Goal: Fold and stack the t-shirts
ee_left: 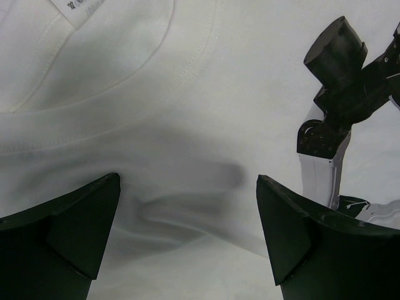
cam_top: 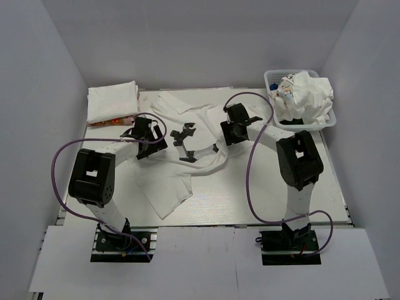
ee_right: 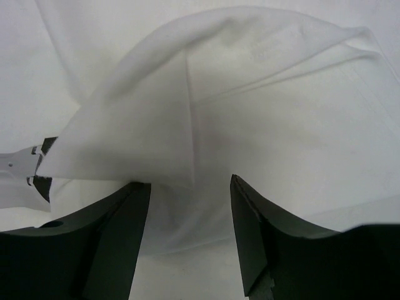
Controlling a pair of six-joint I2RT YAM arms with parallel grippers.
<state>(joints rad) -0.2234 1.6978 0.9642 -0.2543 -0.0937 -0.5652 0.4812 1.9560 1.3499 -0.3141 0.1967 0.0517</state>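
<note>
A white t-shirt lies spread across the middle of the desk, its centre in plain view between both arms. The left gripper jaws gape wide over the collar, holding nothing. The right gripper jaws stand apart at a raised fold; whether they touch it is unclear. Crumpled shirts fill the basket, too tangled to count.

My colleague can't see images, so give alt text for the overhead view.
Two black-and-white robot arms reach over a rumpled white cloth t-shirt spread on a white table, left gripper and right gripper both open. Folded white t-shirts lie far left; a white plastic lattice basket of crumpled white cloth stands far right.
</note>
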